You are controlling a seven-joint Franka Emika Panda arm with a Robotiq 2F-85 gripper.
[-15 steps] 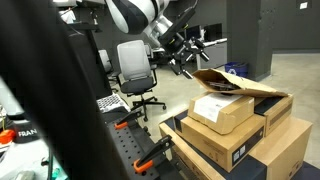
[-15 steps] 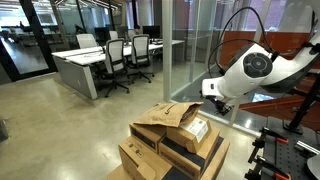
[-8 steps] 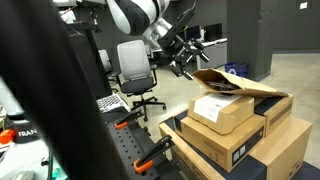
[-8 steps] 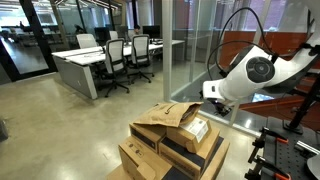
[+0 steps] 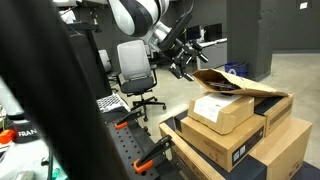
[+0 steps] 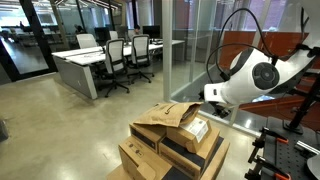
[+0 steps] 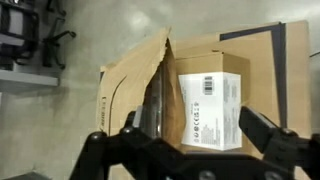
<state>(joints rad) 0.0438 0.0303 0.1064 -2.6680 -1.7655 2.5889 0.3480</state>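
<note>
Wrist view, looking down at a slant: the gripper [image 7: 188, 120] hangs with its two fingers [image 7: 130, 125] spread wide and nothing between them. We see them enter from the lower edge of the picture, one on each side of the small box [image 7: 212, 95].

The small box lies below the gripper and off to one side, well apart from it and not touched. It carries a white label [image 7: 205, 112] on its upper face. We read its long axis as running from the top to the bottom of this picture, so the line between the fingers crosses its short side. To one side of it, an open brown paper mailer lies on top of the cartons and leans close to the box's long edge.

In both exterior views the small box [image 5: 222, 108] [image 6: 195, 130] rests on top of a stack of cartons [image 5: 240, 150] [image 6: 165, 160], close against the paper mailer [image 5: 238, 84] [image 6: 158, 115]. The gripper [image 5: 183, 60] [image 6: 212, 98] hovers above and slightly to one side of the stack, pointing down toward it.

An office chair [image 5: 134, 68] stands on the floor [image 6: 70, 130] beyond the stack, well apart from it.
</note>
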